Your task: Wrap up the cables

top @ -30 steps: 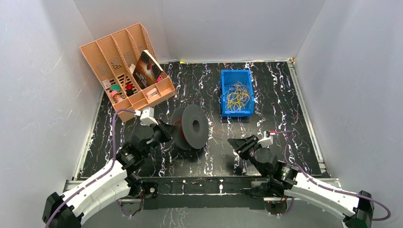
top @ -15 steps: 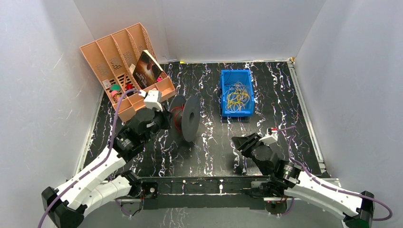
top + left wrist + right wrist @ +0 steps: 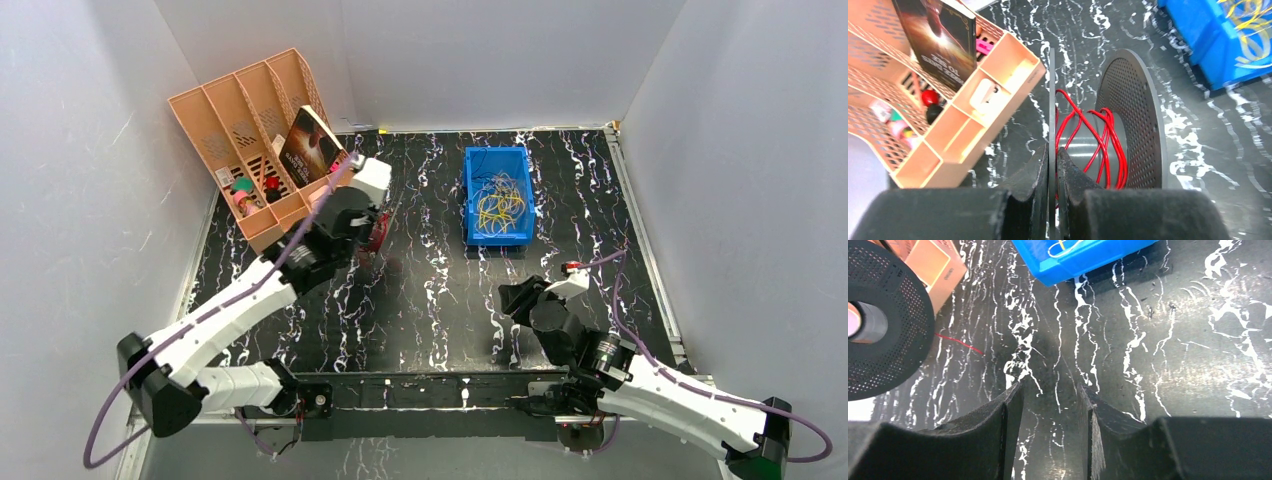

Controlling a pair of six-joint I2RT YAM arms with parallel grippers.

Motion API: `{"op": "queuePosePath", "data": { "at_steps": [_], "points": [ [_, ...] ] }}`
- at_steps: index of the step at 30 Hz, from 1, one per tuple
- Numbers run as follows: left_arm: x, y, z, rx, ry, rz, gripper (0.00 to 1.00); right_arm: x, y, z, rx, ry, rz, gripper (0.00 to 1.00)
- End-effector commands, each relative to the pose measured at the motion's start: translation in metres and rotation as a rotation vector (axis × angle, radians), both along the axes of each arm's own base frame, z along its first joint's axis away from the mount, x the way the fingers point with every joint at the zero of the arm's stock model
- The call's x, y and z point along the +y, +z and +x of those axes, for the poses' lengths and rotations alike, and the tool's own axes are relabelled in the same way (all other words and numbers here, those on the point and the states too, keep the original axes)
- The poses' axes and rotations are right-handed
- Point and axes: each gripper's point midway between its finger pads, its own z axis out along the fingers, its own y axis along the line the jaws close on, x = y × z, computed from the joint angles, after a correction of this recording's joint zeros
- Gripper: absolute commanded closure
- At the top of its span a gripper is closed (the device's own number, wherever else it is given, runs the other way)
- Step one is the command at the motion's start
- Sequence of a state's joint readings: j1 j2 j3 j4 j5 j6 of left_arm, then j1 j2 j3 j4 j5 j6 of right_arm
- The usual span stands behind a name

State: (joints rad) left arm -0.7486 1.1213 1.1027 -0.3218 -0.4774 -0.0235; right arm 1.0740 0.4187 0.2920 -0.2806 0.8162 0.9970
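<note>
Reaching far across the tabletop, the left arm is sharply bent at the elbow, its forearm angling toward the peach organizer. Its pincer is pinched tight on the thin near flange of the black spool, held on edge just beside the organizer. The red cables loop loosely round the spool's grey hub, and a loose red strand lies on the tabletop. The right arm is folded low near its base, its pincer half open, empty, hovering above the tabletop.
</note>
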Motion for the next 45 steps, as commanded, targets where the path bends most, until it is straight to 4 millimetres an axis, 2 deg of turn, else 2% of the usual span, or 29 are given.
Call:
{"op": "queuePosePath", "data": {
  "at_steps": [1,6,8,13,16,18,19,20,21,25,31,33,35,45],
  "points": [
    [0.002,0.019,0.009,-0.116,0.073,0.312,1.0,-0.008,0.017,0.007,-0.048,-0.039,-0.042,0.48],
    [-0.023,0.008,0.011,-0.17,0.068,0.554,1.0,-0.009,0.016,0.007,-0.05,-0.039,-0.051,0.48],
    [-0.034,-0.003,0.015,-0.192,0.066,0.659,1.0,-0.009,0.014,0.007,-0.049,-0.035,-0.047,0.48],
    [-0.065,-0.02,0.016,-0.235,0.039,0.798,1.0,-0.01,0.008,0.005,-0.043,-0.033,-0.038,0.48],
    [-0.087,-0.04,0.017,-0.249,0.011,0.903,1.0,-0.01,0.005,0.003,-0.038,-0.032,-0.021,0.48],
    [-0.096,-0.062,0.018,-0.269,-0.002,0.994,1.0,-0.012,0.003,0.001,-0.034,-0.034,-0.002,0.48],
    [-0.097,-0.072,0.018,-0.267,-0.003,1.01,1.0,-0.013,0.001,0.0,-0.033,-0.034,0.004,0.48],
    [-0.098,-0.096,0.017,-0.226,-0.012,1.034,1.0,-0.013,0.0,0.0,-0.034,-0.034,0.021,0.48],
    [-0.096,-0.11,0.016,-0.206,-0.013,1.051,1.0,-0.012,0.001,0.0,-0.035,-0.03,0.027,0.48],
    [-0.093,-0.14,0.013,-0.175,-0.013,1.067,1.0,-0.013,0.003,-0.002,-0.027,-0.026,0.027,0.47],
    [-0.088,-0.162,0.01,-0.147,-0.008,1.077,1.0,-0.013,0.001,-0.003,-0.02,-0.026,0.042,0.46],
    [-0.087,-0.17,0.009,-0.135,-0.006,1.076,0.9,-0.012,0.001,-0.004,-0.017,-0.025,0.042,0.46],
    [-0.085,-0.178,0.007,-0.123,-0.003,1.077,0.85,-0.012,-0.001,-0.004,-0.014,-0.026,0.038,0.46],
    [-0.078,-0.21,0.002,-0.076,-0.004,1.08,0.72,-0.011,0.001,-0.002,-0.013,-0.028,0.033,0.45]
  ]
}}
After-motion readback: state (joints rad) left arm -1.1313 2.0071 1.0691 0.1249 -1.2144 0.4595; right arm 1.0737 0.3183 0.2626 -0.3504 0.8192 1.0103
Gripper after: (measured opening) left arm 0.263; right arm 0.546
